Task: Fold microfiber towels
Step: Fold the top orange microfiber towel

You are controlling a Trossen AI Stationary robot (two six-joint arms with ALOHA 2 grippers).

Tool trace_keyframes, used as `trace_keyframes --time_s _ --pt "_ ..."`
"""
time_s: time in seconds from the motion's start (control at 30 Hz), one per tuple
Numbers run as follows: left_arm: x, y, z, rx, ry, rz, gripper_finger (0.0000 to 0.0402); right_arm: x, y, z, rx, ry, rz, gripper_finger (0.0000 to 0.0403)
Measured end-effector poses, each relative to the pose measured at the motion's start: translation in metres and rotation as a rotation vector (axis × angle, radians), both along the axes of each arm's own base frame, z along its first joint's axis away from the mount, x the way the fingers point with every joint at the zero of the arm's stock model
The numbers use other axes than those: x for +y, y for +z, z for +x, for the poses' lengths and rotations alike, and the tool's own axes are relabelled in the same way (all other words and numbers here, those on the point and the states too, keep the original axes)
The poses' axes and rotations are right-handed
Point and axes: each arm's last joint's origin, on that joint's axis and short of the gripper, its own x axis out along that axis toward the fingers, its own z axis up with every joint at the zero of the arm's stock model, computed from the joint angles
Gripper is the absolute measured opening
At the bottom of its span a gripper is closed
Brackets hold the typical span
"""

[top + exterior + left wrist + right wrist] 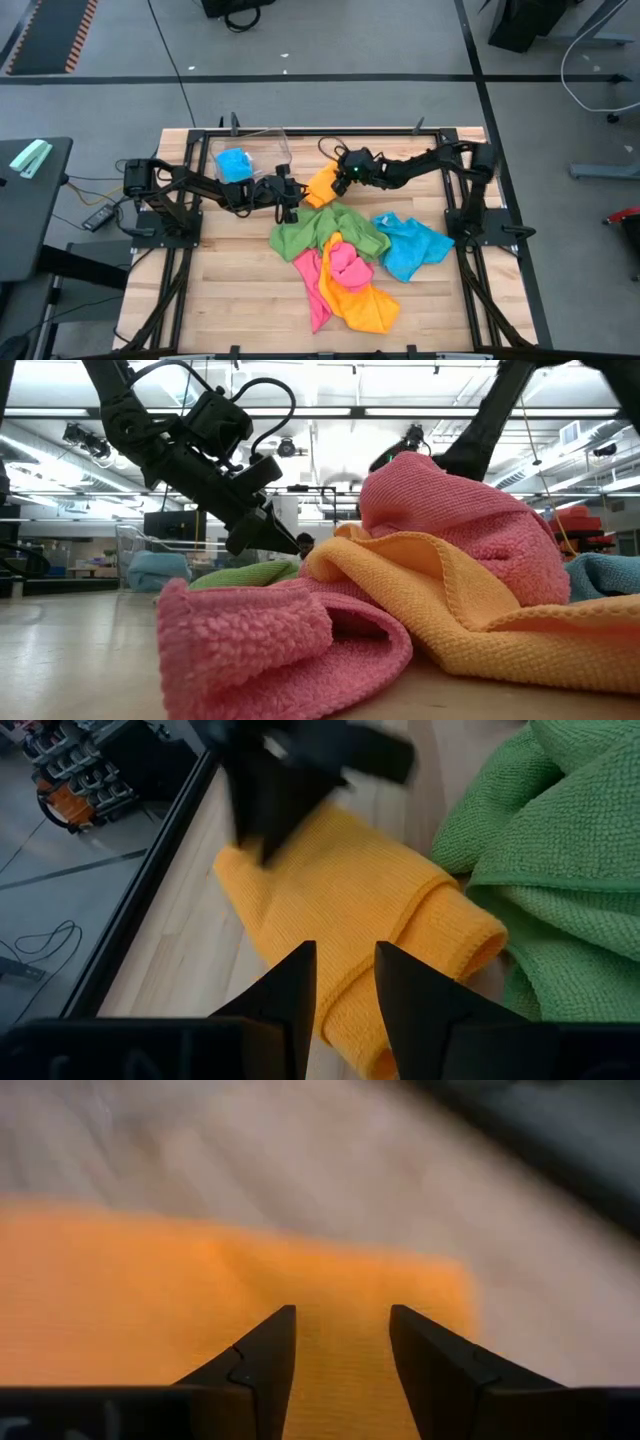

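The folded orange microfiber towel (230, 1300) is blurred in the right wrist view, its left side cut by the picture's edge. In the low view, the pink towel (280, 650) and orange towel (480, 600) hide the tabletop behind them; the blue towel (605, 575) is cut off.

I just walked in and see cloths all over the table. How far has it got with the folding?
Looks early. One blue towel already sits in the clear bin. Being worked on: a folded-over orange towel at the table's far edge, with the left hand and right hand both open right by it. Left to do: the green, pink, second orange and blue towels lie crumpled in a heap.
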Motion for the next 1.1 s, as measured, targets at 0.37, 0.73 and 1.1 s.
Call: trace_keyframes --time_s 0.37,0.73,1.1 --pt "0.0 0.0 0.0 -0.001 -0.002 0.006 0.0111 -0.003 0.027 0.006 -0.112 0.034 -0.165 0.0172" --pt "0.0 -0.001 0.0 0.006 0.001 -0.002 0.0112 -0.012 0.015 -0.005 -0.011 0.0 -0.058 0.0172" --pt "0.0 0.001 0.001 -0.015 0.001 0.001 0.0116 -0.038 0.034 -0.028 0.116 0.031 0.262 0.0212"
